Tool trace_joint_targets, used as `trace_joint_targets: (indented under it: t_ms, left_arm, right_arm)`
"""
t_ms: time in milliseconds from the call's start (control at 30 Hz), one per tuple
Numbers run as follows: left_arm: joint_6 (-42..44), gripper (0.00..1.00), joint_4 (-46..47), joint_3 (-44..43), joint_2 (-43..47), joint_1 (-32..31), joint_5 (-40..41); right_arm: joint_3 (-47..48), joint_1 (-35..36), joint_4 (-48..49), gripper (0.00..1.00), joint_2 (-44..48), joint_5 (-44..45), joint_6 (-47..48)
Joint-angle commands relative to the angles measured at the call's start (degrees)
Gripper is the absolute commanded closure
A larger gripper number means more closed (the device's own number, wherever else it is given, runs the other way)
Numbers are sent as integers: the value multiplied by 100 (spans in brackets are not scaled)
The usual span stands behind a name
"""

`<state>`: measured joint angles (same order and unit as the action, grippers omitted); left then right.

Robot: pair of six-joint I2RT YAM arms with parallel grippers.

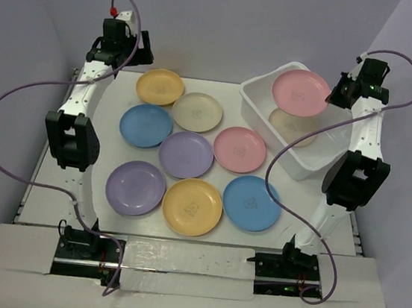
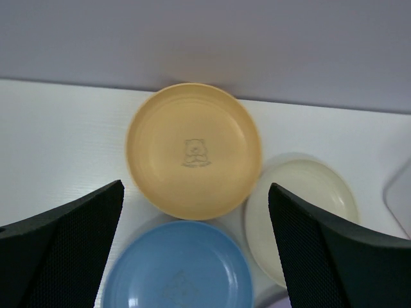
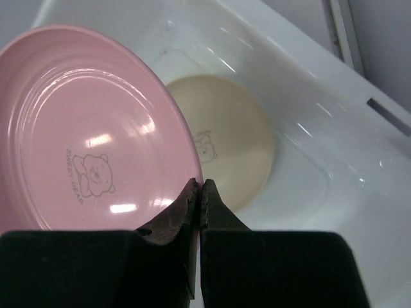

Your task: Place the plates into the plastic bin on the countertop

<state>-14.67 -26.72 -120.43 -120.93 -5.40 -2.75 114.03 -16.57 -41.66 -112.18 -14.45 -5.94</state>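
Observation:
My right gripper [image 3: 200,190] is shut on the rim of a pink plate [image 3: 90,128] and holds it tilted above the plastic bin [image 1: 261,104], seen from above as the pink plate [image 1: 301,92]. A beige plate [image 3: 231,147] lies flat in the bin [image 3: 359,192]. Several plates lie on the countertop [image 1: 108,97]: yellow [image 1: 160,86], beige [image 1: 197,112], blue [image 1: 146,125], purple [image 1: 186,154], pink [image 1: 240,149], purple [image 1: 136,187], yellow [image 1: 193,206], blue [image 1: 251,202]. My left gripper [image 2: 196,224] is open and empty, high over the yellow plate [image 2: 192,151], blue plate [image 2: 176,269] and beige plate [image 2: 308,192].
The grey back wall [image 1: 230,22] stands just behind the bin and the far plates. Purple cables [image 1: 17,101] loop beside both arms. A strip of white tape [image 1: 185,266] runs between the arm bases at the near edge.

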Motion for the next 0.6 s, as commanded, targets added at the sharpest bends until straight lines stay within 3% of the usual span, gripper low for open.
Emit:
trace_joint_targets:
  t_ms: [0,133,200,300,367,400,500,567]
  left_arm:
    - [-500,1,165,-327,-359,277,459]
    - [-582,1,457,-313,-675,277,794]
    - [-512,1,655,-324,-818,285,657]
    - [-425,1,1073,-258,-1106,302,388]
    - [-369,1,1133,-417,-1348,303,277]
    - [-363,1,1096,-548,-1505,303,177]
    - [-328,2,1012,-759,-1850,311,101]
    - [-277,3,1046,-786,-1942,321,38]
  right_arm:
    - [-90,119,103,100,31,75,94]
    - [-22,110,131,99,-399,484,278]
    - [48,102,192,88,-560,733,409]
    - [251,109,260,81,-807,1085,480]
    - [322,112,272,66,-851,1217,517]
    - [329,118,272,47,-858,1293,523]
    - [272,144,263,13,-731,1435,524]
    - [217,189,281,8,-587,1437,527]
